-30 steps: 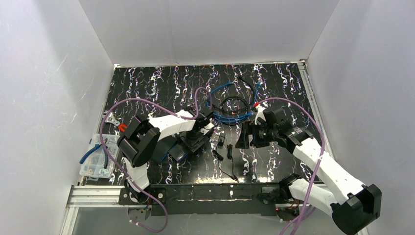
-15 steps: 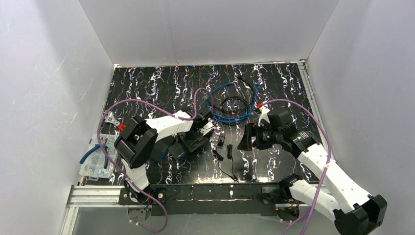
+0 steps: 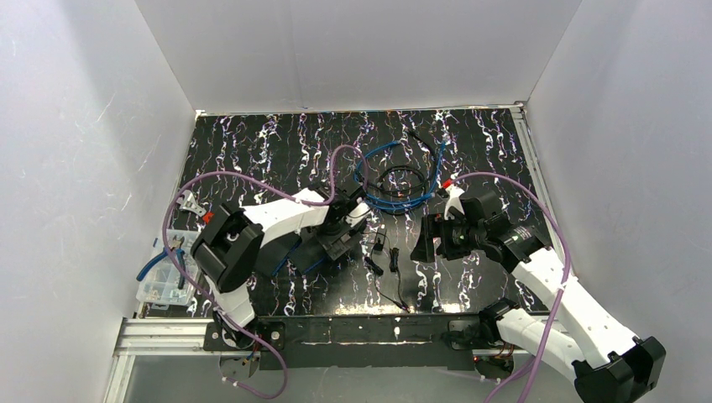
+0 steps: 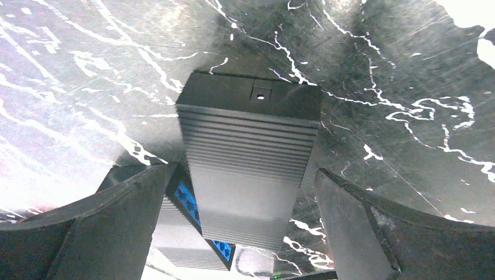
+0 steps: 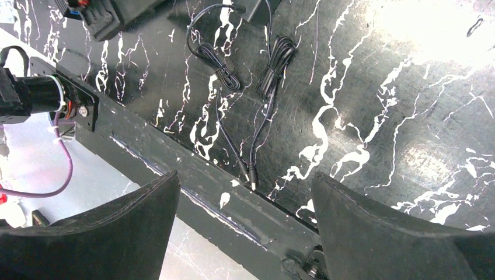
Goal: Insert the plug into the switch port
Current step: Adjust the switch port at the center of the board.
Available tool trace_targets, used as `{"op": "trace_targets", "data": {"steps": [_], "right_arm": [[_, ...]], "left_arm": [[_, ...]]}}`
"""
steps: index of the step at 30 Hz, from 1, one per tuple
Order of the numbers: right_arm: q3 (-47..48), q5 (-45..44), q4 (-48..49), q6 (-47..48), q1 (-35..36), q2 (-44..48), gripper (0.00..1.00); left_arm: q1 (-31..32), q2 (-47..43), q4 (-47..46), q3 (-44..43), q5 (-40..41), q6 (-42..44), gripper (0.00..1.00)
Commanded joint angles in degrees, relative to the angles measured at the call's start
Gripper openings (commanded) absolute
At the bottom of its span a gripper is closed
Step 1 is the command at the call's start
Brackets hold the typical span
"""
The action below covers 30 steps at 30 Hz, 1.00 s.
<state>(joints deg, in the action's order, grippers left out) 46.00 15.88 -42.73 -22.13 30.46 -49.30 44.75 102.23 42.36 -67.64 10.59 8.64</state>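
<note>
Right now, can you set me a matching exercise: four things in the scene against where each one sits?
Things:
1. switch
2. blue cable coil
3. black cords
4. parts box

Places:
A. at the left edge of the table
B. far middle of the table
C. between the fingers of the open left gripper
D. near middle of the table, plug ends toward the front edge

Pairs: 1-C, 2-B, 3-D, 4-A
</note>
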Motion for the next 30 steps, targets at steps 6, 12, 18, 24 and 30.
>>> {"op": "trace_targets", "data": {"steps": [6,12,18,24,30], "right_arm": [[3.83,-1.15,-1.29,2.18,0.22,0.70,0.89],[5.04,-1.12,-1.40,2.91,0.24,0.05,0.89],[7.39,1.03,-0.66,3.88,0.32,-2.21,0.88],[11.49,2.92,0.96,4.58,1.79,-6.49,0.84],[16.74,2.19,2.96,3.90,5.58,-13.17,0.73]], "left_arm": [[0.07,-13.70,3.53,-1.14,0.58,-13.44,0.98],[0.03,-21.27,7.70,1.35,3.70,-28.43,0.98],[-0.02,-26.54,13.61,5.27,2.31,-43.42,0.98],[0.01,-35.25,11.28,14.37,-2.45,-55.36,0.98],[-0.39,-46.46,5.96,21.90,-3.52,-64.11,0.98]]}}
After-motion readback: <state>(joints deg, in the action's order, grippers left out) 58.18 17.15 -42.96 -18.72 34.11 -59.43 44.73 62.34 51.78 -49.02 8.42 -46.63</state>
